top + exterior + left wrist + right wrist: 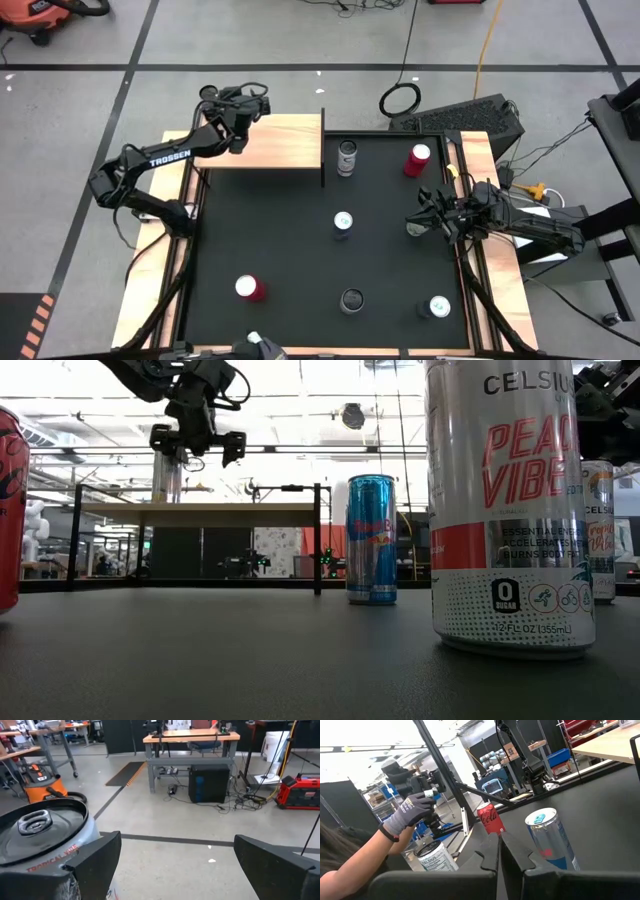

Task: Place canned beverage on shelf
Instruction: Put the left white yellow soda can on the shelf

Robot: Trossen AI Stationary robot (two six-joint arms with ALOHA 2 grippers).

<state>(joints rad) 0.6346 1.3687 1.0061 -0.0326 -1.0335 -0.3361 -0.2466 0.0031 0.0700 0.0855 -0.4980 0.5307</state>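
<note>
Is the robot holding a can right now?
No. The left pincer is open above a can standing on the shelf; the right pincer is shut, empty.

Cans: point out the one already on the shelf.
The silver can under the left gripper, standing on the shelf. Every other can stands on the black table.

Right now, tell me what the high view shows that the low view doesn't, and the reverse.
High view only: the red can seen whole.
Low view only: the Celsius can label up close.
Both: the shelf, the left gripper open above it, the right gripper at the table's right edge, and the blue can mid-table.
</note>
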